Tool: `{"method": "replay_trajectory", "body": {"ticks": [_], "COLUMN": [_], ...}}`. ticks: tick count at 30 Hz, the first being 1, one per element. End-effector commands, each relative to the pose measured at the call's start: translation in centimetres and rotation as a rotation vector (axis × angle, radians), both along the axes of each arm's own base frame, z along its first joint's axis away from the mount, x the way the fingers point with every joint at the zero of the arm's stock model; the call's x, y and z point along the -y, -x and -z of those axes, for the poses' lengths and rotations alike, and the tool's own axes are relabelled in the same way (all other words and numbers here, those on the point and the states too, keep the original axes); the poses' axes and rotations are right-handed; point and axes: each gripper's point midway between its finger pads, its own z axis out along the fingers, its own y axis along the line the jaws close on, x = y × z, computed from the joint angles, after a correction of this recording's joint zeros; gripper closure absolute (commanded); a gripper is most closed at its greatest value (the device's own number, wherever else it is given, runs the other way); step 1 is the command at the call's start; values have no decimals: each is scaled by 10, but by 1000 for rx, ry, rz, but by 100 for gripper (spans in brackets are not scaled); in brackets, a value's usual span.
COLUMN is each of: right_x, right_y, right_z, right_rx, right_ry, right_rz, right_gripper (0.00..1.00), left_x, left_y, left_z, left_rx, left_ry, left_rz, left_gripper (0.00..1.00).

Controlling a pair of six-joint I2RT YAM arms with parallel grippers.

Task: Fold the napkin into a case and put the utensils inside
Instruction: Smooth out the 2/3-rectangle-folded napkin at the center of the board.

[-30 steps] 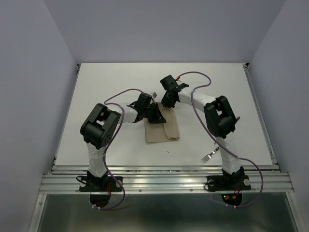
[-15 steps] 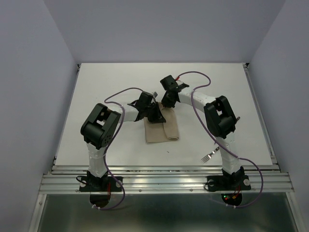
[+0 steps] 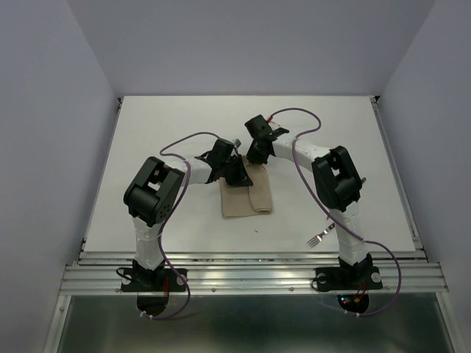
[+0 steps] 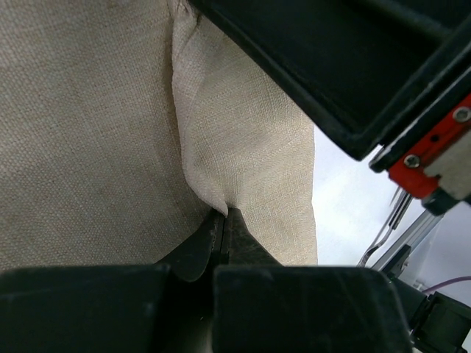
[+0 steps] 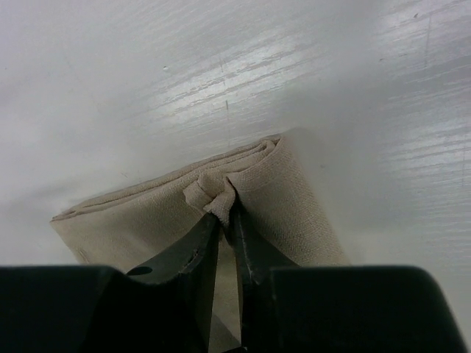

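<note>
The beige napkin (image 3: 246,197) lies partly folded into a broad rectangle in the middle of the table. Both grippers meet at its far end. My left gripper (image 4: 224,213) is shut on a raised fold of the cloth (image 4: 243,132), which runs down into its closed tips. My right gripper (image 5: 224,209) pinches a small bunched tuck at the napkin's layered edge (image 5: 294,198), its jaws touching the cloth at the tips with a thin gap behind. In the top view the left gripper (image 3: 237,173) and right gripper (image 3: 254,157) sit almost side by side. A fork (image 3: 318,237) lies near the right arm's base.
The white table (image 3: 169,132) is walled by grey panels left, right and behind. A metal rail (image 3: 250,276) runs along the near edge. The right gripper's black and red body (image 4: 412,132) crowds the left wrist view. Purple cables loop over both arms.
The left wrist has edged slightly away from the near edge. The napkin, the fork and the right arm stay where they were.
</note>
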Motion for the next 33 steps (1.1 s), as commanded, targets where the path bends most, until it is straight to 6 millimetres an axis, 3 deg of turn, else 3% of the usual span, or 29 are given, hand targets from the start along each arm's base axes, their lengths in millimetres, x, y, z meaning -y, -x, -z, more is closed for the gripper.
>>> {"method": "replay_trajectory", "body": {"ticks": [1,4,6,10,16,22,27,33], "right_x": [14,15,16,14,11,11,10,10], "right_y": [11,11,11,10,9,11,9,11], "right_z": [-8,-5,-2,0,1,3,-1,-1], "right_rx": [-20,-24,-27,-29,-36,-42,-34,-36], "right_ry": [40,46,50,47,37,34,28,30], "right_rz": [-14,-16,-15,-14,-23,-17,-18,-22], "right_gripper": [79,79,79,79,79,79,79,79], "left_x": [2,-3,-4,-3,-2,7,8,5], "left_y": [-13,-15,-14,-12,-5,2,5,10], "left_z": [-9,-6,-6,-10,-13,-17,-8,-8], "left_rx": [48,37,32,36,26,12,-9,2], "left_ry": [4,-20,-24,-7,34,72,61,46], "left_rz": [0,-37,-42,-45,-62,-103,-139,-187], "left_gripper": [100,97,82,64,56,55,55,38]}}
